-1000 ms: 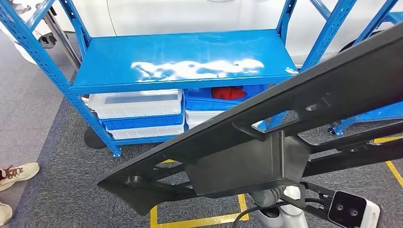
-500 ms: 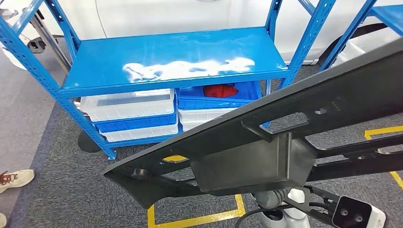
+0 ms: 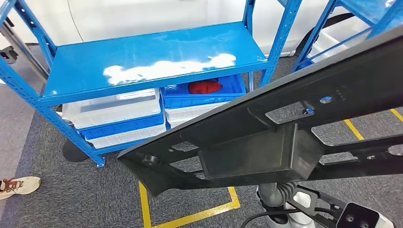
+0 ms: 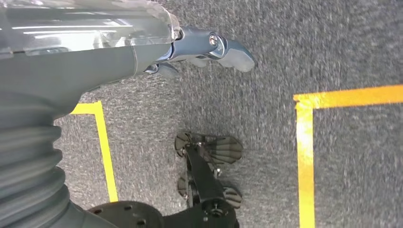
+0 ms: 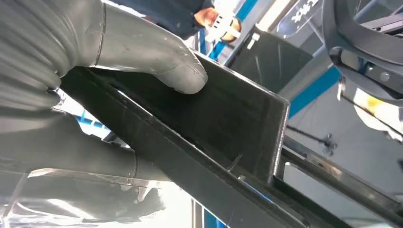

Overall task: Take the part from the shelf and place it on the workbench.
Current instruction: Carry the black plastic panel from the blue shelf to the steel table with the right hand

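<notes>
Black plastic part (image 3: 266, 142): long, flat, ribbed panel with cut-out windows and a box-shaped boss at mid-length; held up in the air in front of the blue shelf unit (image 3: 147, 64), slanting across the head view from low near the shelf's front leg to high at the far right edge, clear of the shelf boards. Right hand (image 5: 95, 85): gripping the part, thick grey thumb (image 5: 157, 61) pressed flat on the dark wall of the boss, remaining fingers wrapped beneath the panel's edge; arm rising under the part in the head view. Left hand (image 4: 209, 50): hanging over the carpet, holding nothing, fingers loosely extended and apart. Blue shelf unit: perforated uprights, glossy upper board with bright glare, bare of parts. Below that board: stacked white bins (image 3: 114, 111) with a blue bin between them on the left side, a blue bin (image 3: 209, 95) holding a red item (image 3: 204, 87) on the right side, over further white bins. Second blue rack (image 3: 351, 28) to the right of the shelf unit, partly hidden behind the part. Grey carpet (image 3: 71, 194) with yellow floor tape (image 3: 190, 216) in front of the shelf unit. Person's light-coloured shoe (image 3: 19, 185) on the carpet, left of the shelf unit's front leg.
</notes>
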You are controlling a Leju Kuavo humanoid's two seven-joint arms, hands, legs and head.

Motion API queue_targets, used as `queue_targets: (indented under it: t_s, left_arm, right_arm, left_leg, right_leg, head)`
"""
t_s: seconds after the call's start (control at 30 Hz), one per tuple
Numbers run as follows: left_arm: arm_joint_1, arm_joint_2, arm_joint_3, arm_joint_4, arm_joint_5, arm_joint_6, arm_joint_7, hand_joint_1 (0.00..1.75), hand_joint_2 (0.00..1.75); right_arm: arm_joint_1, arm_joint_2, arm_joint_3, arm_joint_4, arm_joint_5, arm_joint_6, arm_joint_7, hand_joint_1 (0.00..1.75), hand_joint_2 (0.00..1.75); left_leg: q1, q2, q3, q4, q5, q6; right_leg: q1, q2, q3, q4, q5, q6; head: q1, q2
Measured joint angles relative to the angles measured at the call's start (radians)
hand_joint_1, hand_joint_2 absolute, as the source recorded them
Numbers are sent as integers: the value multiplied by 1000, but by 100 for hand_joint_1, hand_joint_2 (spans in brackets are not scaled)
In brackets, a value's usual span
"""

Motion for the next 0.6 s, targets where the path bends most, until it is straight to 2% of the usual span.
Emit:
queue_targets:
  t_s: [0.07, 0.1, 0.13, 0.2, 0.27, 0.3, 0.33, 0.37, 0.4, 0.47, 0.5, 0.53, 0.6]
  left_arm:
    - [-1, -1, 0, 0, -1, 13, -10, 0, 175]
    - [-2, -3, 0, 0, -1, 19, -17, 0, 175]
    - [-2, -4, 0, 0, 0, 24, -25, 0, 175]
    - [-1, -7, 0, 0, 2, 30, -36, 0, 175]
    - [2, -9, 0, 0, 3, 31, -42, 0, 175]
    - [3, -10, 0, 0, 1, 31, -42, 0, 175]
    - [3, -13, 0, 0, -2, 29, -41, 0, 175]
    - [3, -16, -1, 0, -5, 28, -39, 0, 175]
    - [3, -18, -3, 0, -9, 27, -37, 0, 175]
    - [3, -22, -6, 0, -13, 26, -32, 0, 175]
    - [3, -24, -7, 0, -14, 26, -30, 0, 175]
    - [3, -25, -8, 0, -14, 27, -27, 0, 175]
    - [1, -31, -10, 0, -16, 29, -19, 0, 175]
  right_arm:
    - [0, -8, 0, 0, 3, -15, 0, 175, 175]
    - [0, -11, 0, -1, 6, -21, 0, 175, 175]
    - [-1, -13, 2, -2, 8, -27, 0, 175, 175]
    - [-4, -17, 9, -3, 16, -41, 0, 175, 175]
    - [-5, -21, 19, -2, 23, -61, 0, 175, 175]
    - [-5, -24, 24, -2, 26, -72, 0, 175, 175]
    - [-5, -28, 30, -2, 28, -83, 0, 175, 175]
    - [-5, -31, 35, -3, 28, -93, 0, 175, 175]
    - [-5, -34, 41, -3, 27, -100, 0, 175, 175]
    - [-6, -39, 51, -3, 25, -107, 0, 175, 175]
    - [-6, -41, 56, -3, 24, -109, 0, 175, 175]
    - [-6, -43, 59, -3, 22, -110, 0, 175, 175]
    - [-6, -46, 65, -3, 14, -106, 0, 175, 175]
  left_leg:
    - [-2, 18, 2, -2, -1, -10]
    - [0, 18, 3, 1, -6, -16]
    - [2, 8, -2, 16, -19, -20]
    - [5, -32, -40, 104, -76, -27]
    - [6, -57, -101, 237, -134, -31]
    - [6, -61, -121, 277, -142, -31]
    - [6, -64, -123, 279, -129, -29]
    - [6, -67, -106, 239, -98, -26]
    - [6, -77, -74, 169, -58, -21]
    - [7, -121, -18, 42, -9, -12]
    - [6, -137, -4, 11, -2, -9]
    - [4, -144, -1, 1, -4, -6]
    - [4, -125, 2, -7, 4, 3]
  right_leg:
    - [3, 15, -4, -6, 1, -15]
    - [2, 24, -4, -9, 4, -22]
    - [0, 33, -4, -13, 7, -29]
    - [-4, 51, -3, -18, 13, -40]
    - [-2, 73, -7, -17, 15, -44]
    - [-1, 85, -8, -16, 15, -44]
    - [0, 97, -8, -14, 15, -45]
    - [1, 110, -8, -12, 16, -44]
    - [1, 121, -8, -11, 16, -43]
    - [0, 143, -11, -8, 18, -36]
    - [-1, 153, -14, -8, 21, -30]
    - [-4, 161, -18, -9, 24, -23]
    - [-7, 173, -22, -11, 29, -10]
  head:
    - [0, 0]
    - [0, 0]
    - [0, 0]
    - [0, 0]
    - [0, 0]
    - [0, 0]
    - [0, 0]
    - [0, 0]
    - [0, 0]
    - [0, 0]
    - [0, 0]
    - [0, 0]
    - [0, 0]
